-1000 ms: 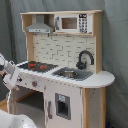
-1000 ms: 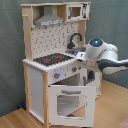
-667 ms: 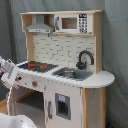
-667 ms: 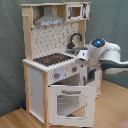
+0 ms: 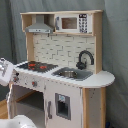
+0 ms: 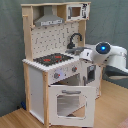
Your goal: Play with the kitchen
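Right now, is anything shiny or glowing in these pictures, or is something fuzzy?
In the second exterior view, a blue light glows on the arm. In the first exterior view, the sink shines a little, and a white shape in the bottom corner looks fuzzy.

Soft even indoor light, faint shadows, both exterior views blurry, light perhaps from above

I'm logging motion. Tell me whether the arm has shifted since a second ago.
Yes, slightly: in the second exterior view the arm has drifted right, away from the faucet.
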Robot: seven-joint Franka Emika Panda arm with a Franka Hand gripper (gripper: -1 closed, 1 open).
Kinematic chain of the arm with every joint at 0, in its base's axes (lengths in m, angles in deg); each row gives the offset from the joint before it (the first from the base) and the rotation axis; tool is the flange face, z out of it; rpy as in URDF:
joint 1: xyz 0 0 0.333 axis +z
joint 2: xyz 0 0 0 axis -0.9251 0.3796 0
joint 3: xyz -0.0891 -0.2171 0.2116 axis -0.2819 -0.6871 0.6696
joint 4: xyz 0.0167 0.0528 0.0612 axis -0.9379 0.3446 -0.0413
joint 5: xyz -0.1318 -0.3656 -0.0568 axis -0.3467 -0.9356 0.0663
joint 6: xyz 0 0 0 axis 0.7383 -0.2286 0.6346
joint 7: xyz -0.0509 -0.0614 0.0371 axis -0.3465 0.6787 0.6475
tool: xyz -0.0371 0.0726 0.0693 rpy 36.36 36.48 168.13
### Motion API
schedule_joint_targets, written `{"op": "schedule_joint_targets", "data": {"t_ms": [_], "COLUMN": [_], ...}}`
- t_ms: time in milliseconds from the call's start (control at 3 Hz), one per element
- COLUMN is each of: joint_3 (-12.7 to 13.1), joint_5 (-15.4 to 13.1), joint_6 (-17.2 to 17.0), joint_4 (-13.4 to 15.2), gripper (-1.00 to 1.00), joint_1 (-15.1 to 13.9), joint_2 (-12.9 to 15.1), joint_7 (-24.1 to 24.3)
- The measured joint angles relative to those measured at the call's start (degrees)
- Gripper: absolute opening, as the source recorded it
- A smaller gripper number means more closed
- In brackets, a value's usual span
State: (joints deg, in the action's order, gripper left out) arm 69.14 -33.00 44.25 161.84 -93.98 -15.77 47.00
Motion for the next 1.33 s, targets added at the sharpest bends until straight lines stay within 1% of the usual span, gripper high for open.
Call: {"op": "schedule_joint_targets", "data": {"t_ms": [333,667,1000,1333], "joint_3": [0.70,2.06,3.80,4.83], "joint_5": [-4.04,-8.80,-13.30,-16.37], "joint_6": [-0.16,0.06,2.16,7.28], "joint_4": [-0.53,-1.72,-1.95,-1.95], "gripper": [1.00,1.00,1.00,1.00], "joint_1": [-0.03,-0.05,-0.13,-0.51], "joint_2": [-4.50,-8.74,-12.57,-15.53], "joint_7": [-0.13,-0.26,-0.26,-0.19]}}
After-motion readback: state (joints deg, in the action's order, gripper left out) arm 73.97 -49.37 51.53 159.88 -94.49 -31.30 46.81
